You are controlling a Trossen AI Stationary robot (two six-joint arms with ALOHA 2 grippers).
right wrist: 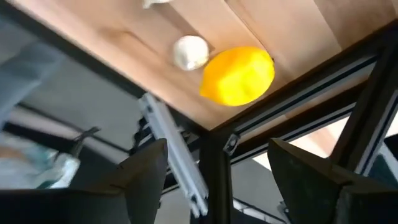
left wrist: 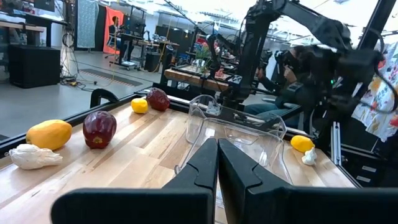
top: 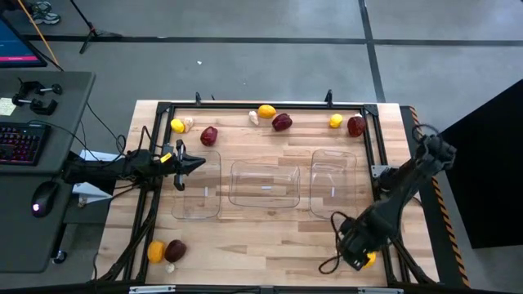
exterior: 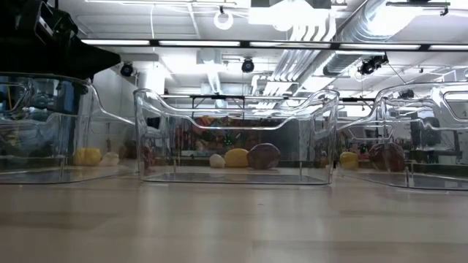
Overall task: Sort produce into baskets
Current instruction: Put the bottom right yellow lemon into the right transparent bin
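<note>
Right hand, fingers spread and empty, hangs over a lemon and garlic at the worktop's near right corner. Left hand, fingers pressed together and empty, sits above the left bin; other produce lies along the far edge.

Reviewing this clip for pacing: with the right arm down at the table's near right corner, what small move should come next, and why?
Probably lower the right end effector onto the yellow lemon and close. Its fingers are open, the lemon lies just ahead beside a white garlic piece, and all three baskets look empty.

baskets: side by side mid-table | produce: mostly behind, apparently outside
</note>
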